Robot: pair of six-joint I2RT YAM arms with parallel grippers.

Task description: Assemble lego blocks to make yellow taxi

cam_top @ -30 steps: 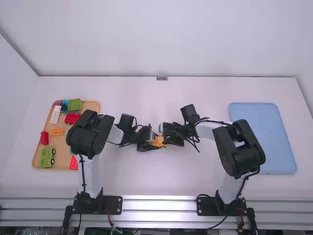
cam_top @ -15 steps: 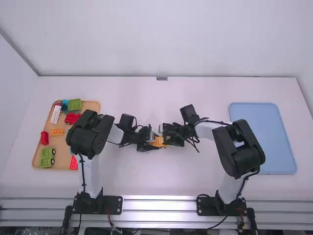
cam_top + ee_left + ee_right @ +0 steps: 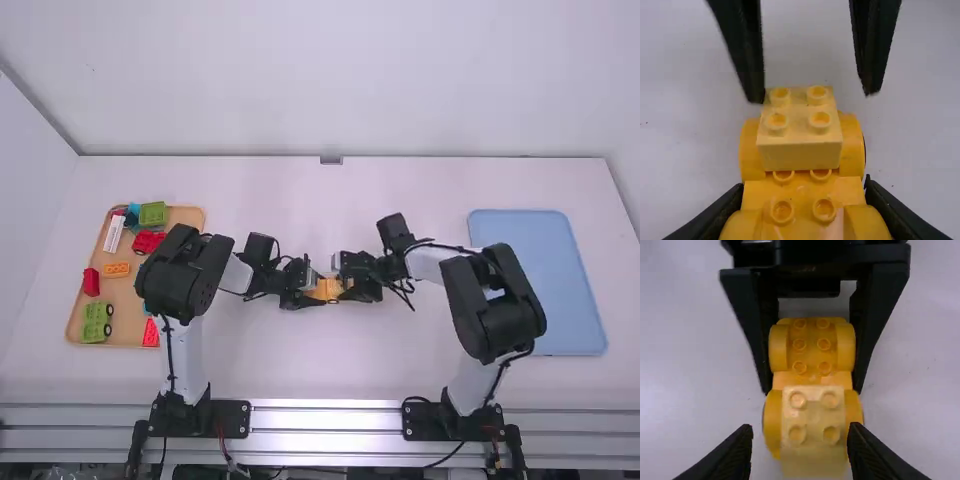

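My left gripper is at mid-table in the high view, around the yellow car body. In the left wrist view my left gripper is shut on the sides of this yellow body with rounded wheel arches. A pale yellow two-by-two brick sits on the body's far end, between its arches. From the right in the high view, my right gripper faces the left one. Its fingers stand apart at the brick's end. The right wrist view has my right gripper open, with the pale brick between its fingers.
On the left, a wooden tray holds red, green, orange, white and blue pieces, partly under the left arm. A flat blue tray lies on the right, beside the right arm's elbow.
The right gripper has drawn back a little to the right, uncovering more of the yellow car. The left gripper keeps its place.
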